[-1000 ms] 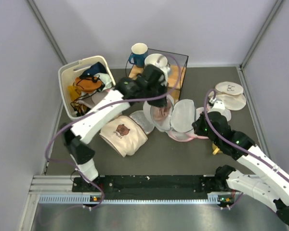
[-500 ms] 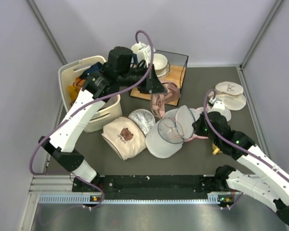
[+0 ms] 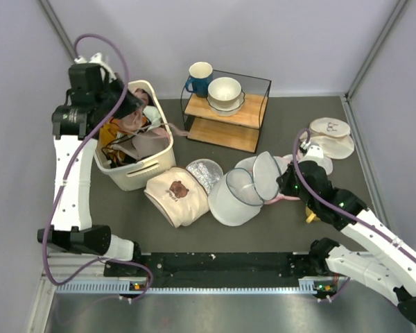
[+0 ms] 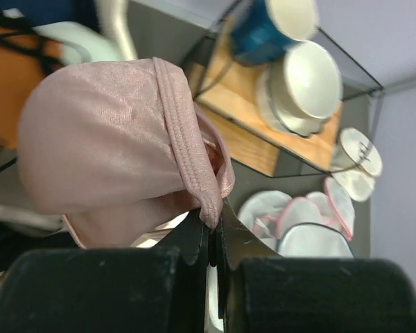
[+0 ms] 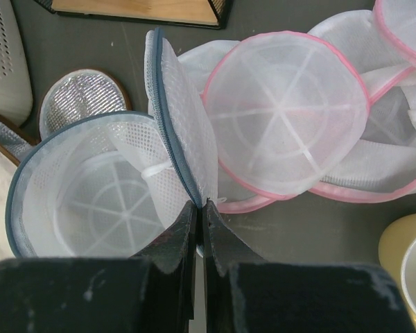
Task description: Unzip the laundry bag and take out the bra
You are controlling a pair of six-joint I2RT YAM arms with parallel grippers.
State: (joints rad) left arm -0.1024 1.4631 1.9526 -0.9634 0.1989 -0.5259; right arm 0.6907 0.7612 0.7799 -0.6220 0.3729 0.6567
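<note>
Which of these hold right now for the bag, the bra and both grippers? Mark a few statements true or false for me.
1. The left gripper is shut on the bra. True.
2. The right gripper pinches the open mesh flap of the laundry bag. True.
3. The bra lies inside the laundry bag. False: the bag lies unzipped with nothing pink in it, and the bra is held up over the white basket.
4. The top of the shelf rack is bare. False: a blue mug and a white bowl stand on it.
</note>
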